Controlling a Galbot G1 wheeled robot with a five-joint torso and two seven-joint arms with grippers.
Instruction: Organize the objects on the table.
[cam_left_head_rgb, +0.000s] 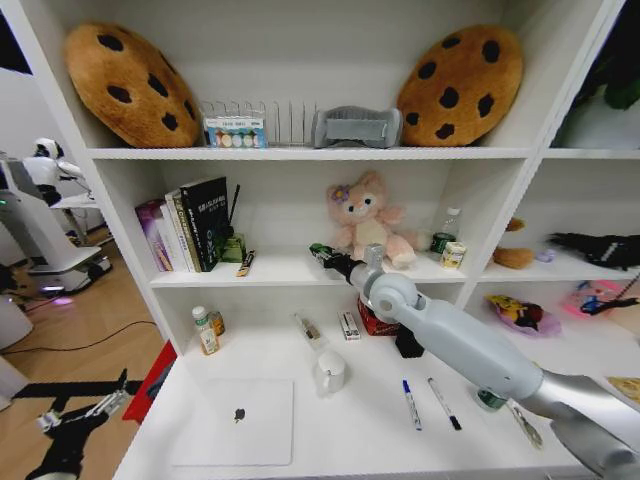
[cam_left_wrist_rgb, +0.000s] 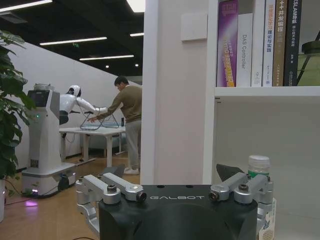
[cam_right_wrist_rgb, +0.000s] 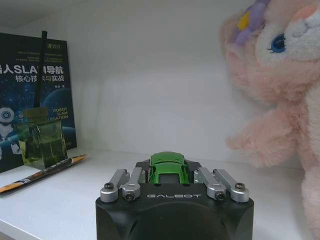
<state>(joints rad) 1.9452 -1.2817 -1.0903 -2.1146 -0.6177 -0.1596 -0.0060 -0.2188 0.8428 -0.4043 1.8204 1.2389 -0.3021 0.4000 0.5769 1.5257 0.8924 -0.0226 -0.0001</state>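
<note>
Right tool: the right tool (cam_left_head_rgb: 328, 257) is stretched out over the middle shelf (cam_left_head_rgb: 280, 272), clamped on the green toy car (cam_right_wrist_rgb: 169, 169). The right wrist view has the car pinched between the jaws, nose pointing out.
Car position: just left of the pink plush toy (cam_left_head_rgb: 368, 222), right of the books (cam_left_head_rgb: 190, 225) and the green glass bottle (cam_right_wrist_rgb: 42, 145). It looks a touch above the shelf board; I can't tell whether the wheels are touching.
Left tool: the left tool (cam_left_wrist_rgb: 175, 192) is parked low at the near left, off the end of the table (cam_left_head_rgb: 160, 425) beside the shelving wall. Its fingers are spread and there's nothing between them.
Laptop: the silver laptop (cam_left_head_rgb: 236, 422) lies flat and closed at the near left of the table, untouched as far as I can judge.
Pens: the blue-capped marker (cam_left_head_rgb: 411, 404) and the black-capped marker (cam_left_head_rgb: 444, 403) lie side by side on the table at the near right, close but apart.
Mug: the white mug (cam_left_head_rgb: 330, 371) stands mid-table, between laptop and markers.
Progress: early going, I'd say. The car is the one item being put away and is not yet let go.
Still to do: both markers and the laptop look to be waiting their turn.
</note>
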